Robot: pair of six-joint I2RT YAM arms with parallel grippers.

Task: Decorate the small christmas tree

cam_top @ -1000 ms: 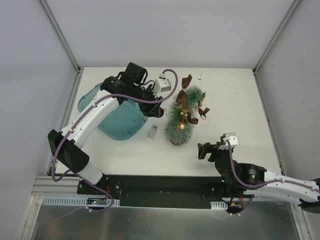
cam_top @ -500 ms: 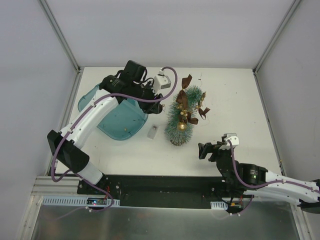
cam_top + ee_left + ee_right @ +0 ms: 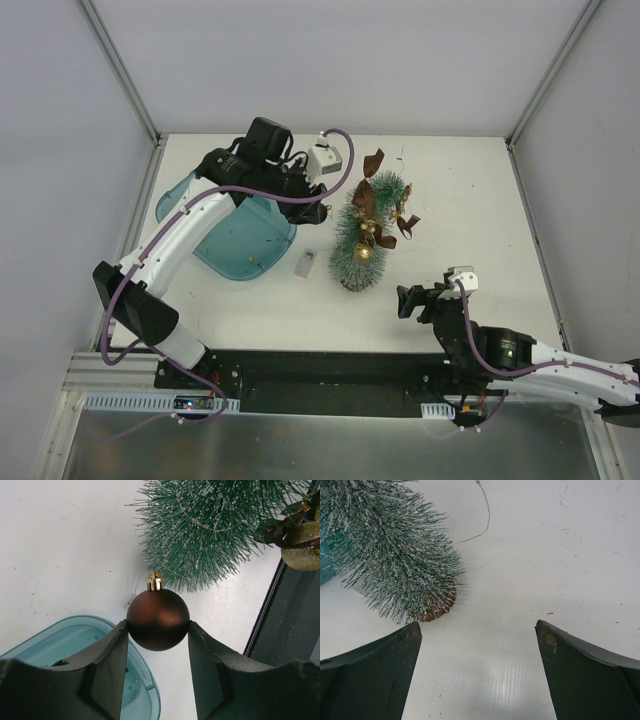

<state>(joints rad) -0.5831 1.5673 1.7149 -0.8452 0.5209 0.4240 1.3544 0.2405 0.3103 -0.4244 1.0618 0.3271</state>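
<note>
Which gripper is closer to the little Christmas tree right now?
Left. The left gripper, holding a brown ball, sits right beside the tree and its branches. The right gripper is open, set back from the base.

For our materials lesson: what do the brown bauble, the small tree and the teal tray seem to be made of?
Bauble: likely plastic, perhaps glass; matte brown skin with dull sheen, shiny gold cap. Small christmas tree: stiff green bristles, probably synthetic, white-frosted tips, brown cork-like base. Tray: translucent teal plastic, smooth and glossy, with light showing through.
</note>
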